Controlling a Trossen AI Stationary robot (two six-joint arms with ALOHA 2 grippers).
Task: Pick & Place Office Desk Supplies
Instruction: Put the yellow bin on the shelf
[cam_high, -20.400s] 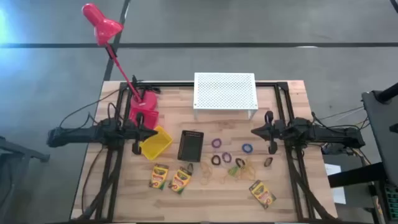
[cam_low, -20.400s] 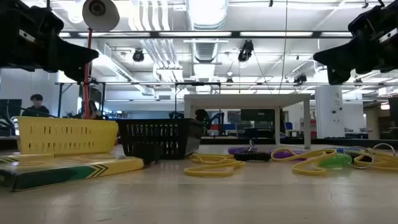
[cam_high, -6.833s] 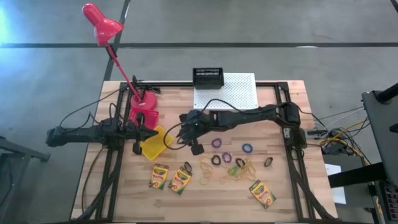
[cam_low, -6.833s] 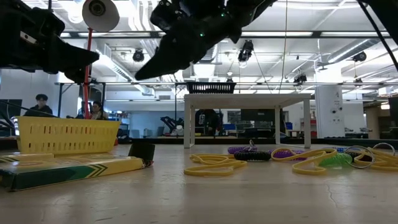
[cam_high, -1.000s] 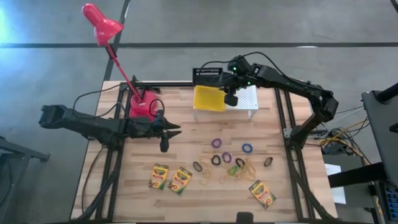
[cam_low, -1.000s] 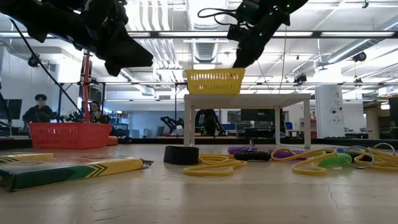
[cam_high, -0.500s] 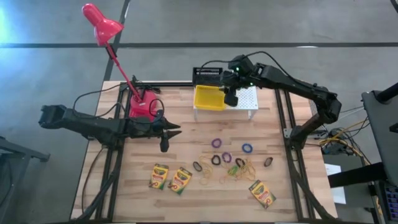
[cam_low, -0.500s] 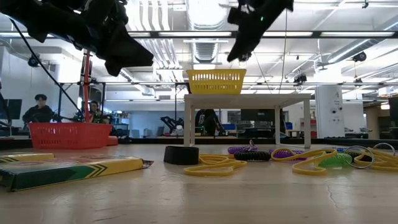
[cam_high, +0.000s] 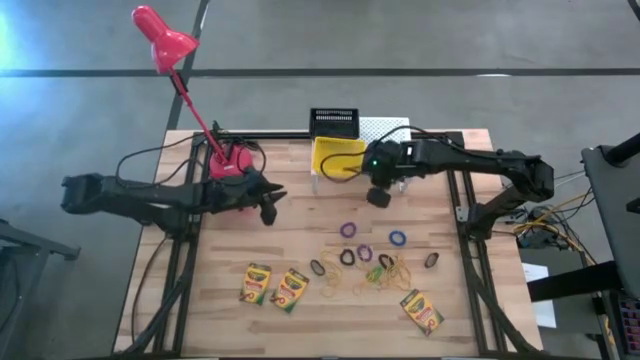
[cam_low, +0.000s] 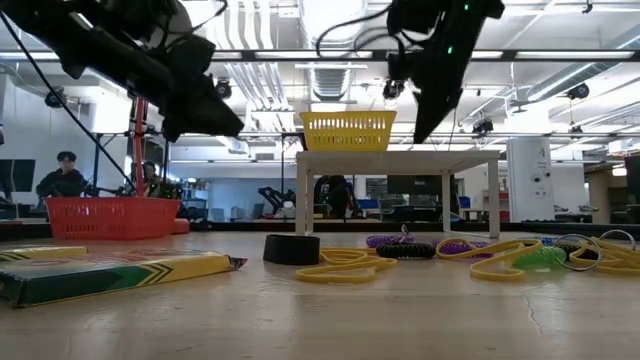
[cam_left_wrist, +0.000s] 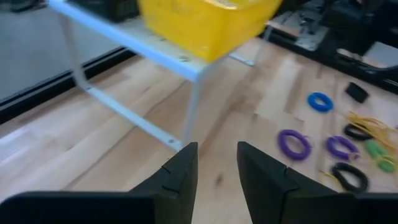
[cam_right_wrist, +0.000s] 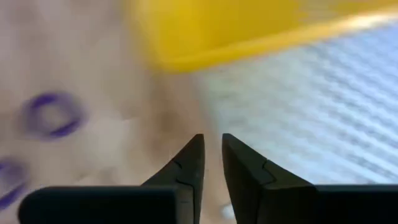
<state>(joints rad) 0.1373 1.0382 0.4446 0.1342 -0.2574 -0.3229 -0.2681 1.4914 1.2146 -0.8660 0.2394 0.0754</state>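
Observation:
The yellow basket (cam_high: 337, 157) stands on the white perforated riser (cam_high: 388, 128), in front of the black basket (cam_high: 335, 122). My right gripper (cam_high: 378, 196) hovers off the riser's near edge, beside the yellow basket; its fingers (cam_right_wrist: 211, 146) stand a little apart with nothing between them. My left gripper (cam_high: 268, 211) hangs open and empty (cam_left_wrist: 214, 165) over the table's left half, pointing at the riser. The pink-red basket (cam_low: 110, 217) rests on the table by the lamp. Purple (cam_high: 348, 230) and blue (cam_high: 398, 238) rings, tan rubber bands (cam_high: 390, 270) and three crayon boxes (cam_high: 257, 284) (cam_high: 291, 290) (cam_high: 422, 311) lie near the front.
A red desk lamp (cam_high: 160, 35) rises from its base (cam_high: 232, 158) at the far left, with cables around it. Dark arm frames run along both table sides. Bare wood lies between my left gripper and the rings. People sit in the room behind (cam_low: 60, 175).
My right gripper has come away from the yellow basket's right end, moving off the riser toward the table's near edge and down. The basket stays upright on the riser. My left gripper has shifted a little toward the far edge.

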